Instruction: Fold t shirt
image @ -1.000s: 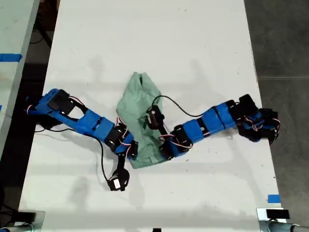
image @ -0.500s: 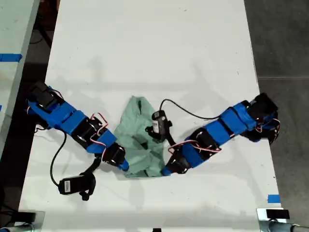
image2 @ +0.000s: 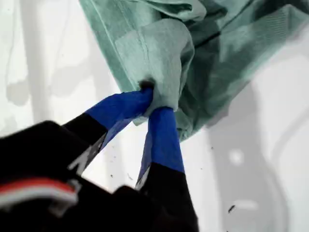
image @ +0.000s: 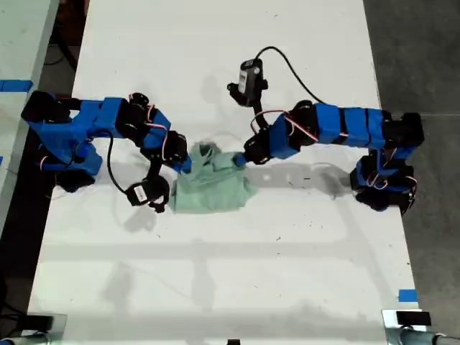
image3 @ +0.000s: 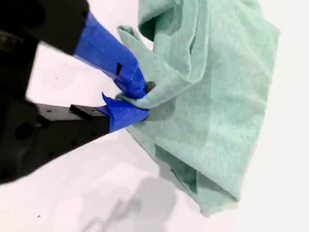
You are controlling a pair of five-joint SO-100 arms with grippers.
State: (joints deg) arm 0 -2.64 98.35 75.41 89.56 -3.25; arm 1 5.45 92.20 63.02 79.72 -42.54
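Note:
The pale mint-green t shirt (image: 213, 190) lies bunched on the white table (image: 215, 287), between two blue arms that reach in from the exterior view's left and right. Each arm's tip pinches the shirt's upper edge. In the first wrist view, my first gripper (image2: 152, 99) is shut on a fold of the t shirt (image2: 222, 53). In the second wrist view, my second gripper (image3: 140, 99) is shut on a bunched edge of the t shirt (image3: 217, 96). The wrist views do not show which exterior arm is which.
A second table (image: 21, 43) with blue tape stands past a dark gap at the exterior view's left. Dark floor (image: 420, 57) borders the white table at that view's right. A wrist camera (image: 249, 77) with its cable sticks out above one arm, and another (image: 147, 192) hangs beside the shirt.
Both arms have swung from the shirt's lower edge toward the exterior view's top, carrying that edge over the rest. The shirt is now shorter and more compact.

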